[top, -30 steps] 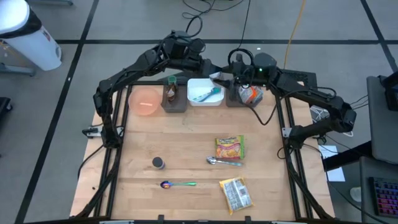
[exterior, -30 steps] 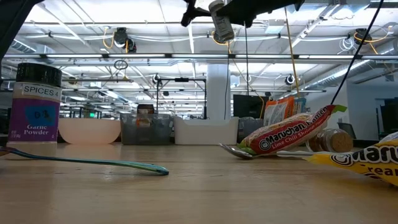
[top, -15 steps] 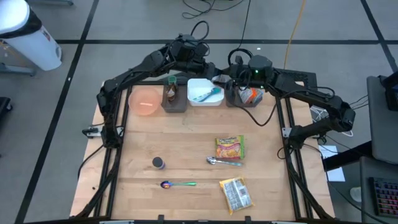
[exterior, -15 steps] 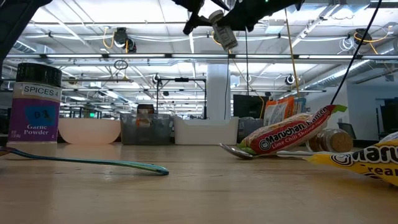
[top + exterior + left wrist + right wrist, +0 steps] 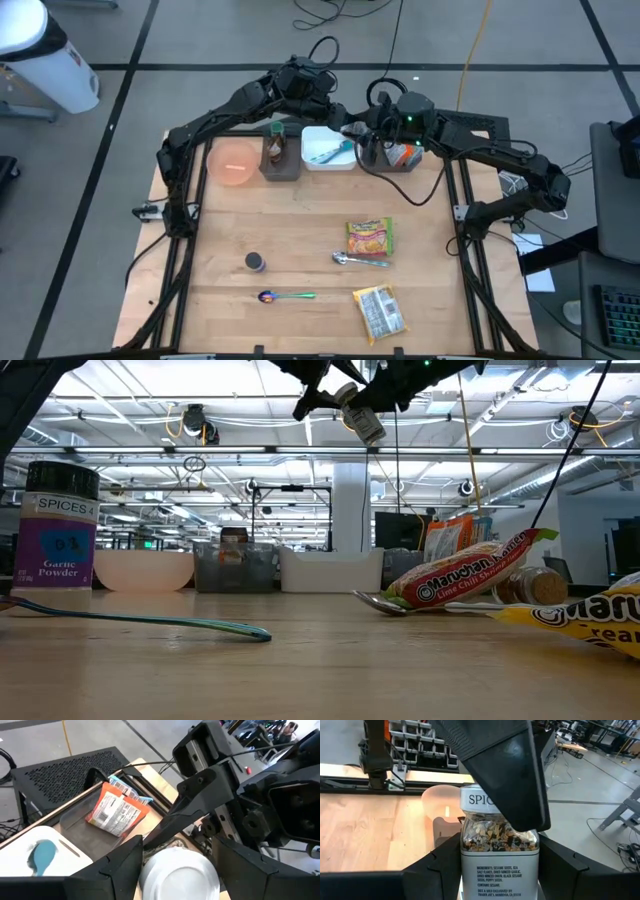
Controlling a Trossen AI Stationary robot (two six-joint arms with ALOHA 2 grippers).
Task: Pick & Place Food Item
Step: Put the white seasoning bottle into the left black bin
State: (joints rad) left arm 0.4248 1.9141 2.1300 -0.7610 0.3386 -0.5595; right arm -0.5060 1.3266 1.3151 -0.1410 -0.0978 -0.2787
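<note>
A spice jar point(image 5: 350, 128) is held aloft over the far right corner of the white tray point(image 5: 318, 158), clamped by the right gripper alone. The right gripper point(image 5: 366, 136) is closed around the jar's labelled body point(image 5: 499, 845), its arm reaching in high from the tray's right, elbow folded over the table edge. The left gripper point(image 5: 336, 112) is brought in from behind the tray, its forearm angled downward, and its fingers point(image 5: 125, 865) are open around the jar's silver cap end point(image 5: 179, 875). From table height, the jar point(image 5: 360, 415) is seen tilted, well above everything on the table. Just left of the tray a grey bin point(image 5: 281, 170) and a pink bowl point(image 5: 232, 162) are lined up; just right of it, a second grey bin point(image 5: 400, 166) with a packet is found under the right wrist. Nearer than the tray, open wood is left, broken only by two noodle packets point(image 5: 368, 238), two spoons point(image 5: 360, 259) and a garlic powder jar point(image 5: 255, 262), all well apart from it.
</note>
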